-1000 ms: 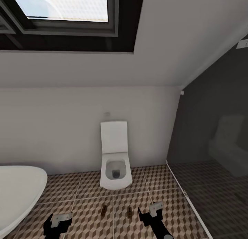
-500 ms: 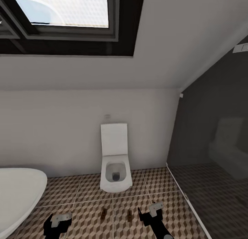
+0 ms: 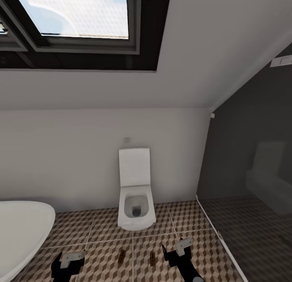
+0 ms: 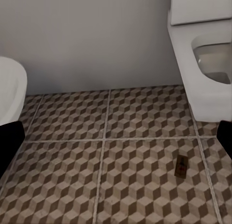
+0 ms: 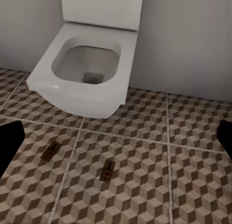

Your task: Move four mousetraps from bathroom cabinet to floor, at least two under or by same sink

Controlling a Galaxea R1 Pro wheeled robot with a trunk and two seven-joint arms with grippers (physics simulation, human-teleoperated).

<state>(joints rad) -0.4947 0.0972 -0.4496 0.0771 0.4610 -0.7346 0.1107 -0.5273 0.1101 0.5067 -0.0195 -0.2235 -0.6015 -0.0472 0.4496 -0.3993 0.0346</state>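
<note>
Two mousetraps lie flat on the cube-patterned bathroom floor (image 3: 101, 233) in front of the toilet, one (image 3: 122, 254) left of the other (image 3: 152, 258). The right wrist view holds both, one trap (image 5: 50, 151) apart from the second (image 5: 108, 171). In the left wrist view a single trap (image 4: 181, 166) lies on the tiles. My left gripper (image 3: 67, 261) and right gripper (image 3: 175, 249) hang open and empty above the floor, either side of the traps. The cabinet and the bathroom sink are out of view.
A white wall-hung toilet (image 3: 136, 192) with its lid up stands against the far wall. The white bathtub's rim (image 3: 24, 221) curves in at the left. A dark glass partition (image 3: 247, 184) closes the right side. A skylight (image 3: 77, 14) sits overhead.
The whole head picture has slid down a little, so the camera has moved. The traps lie as before and both grippers stay open.
</note>
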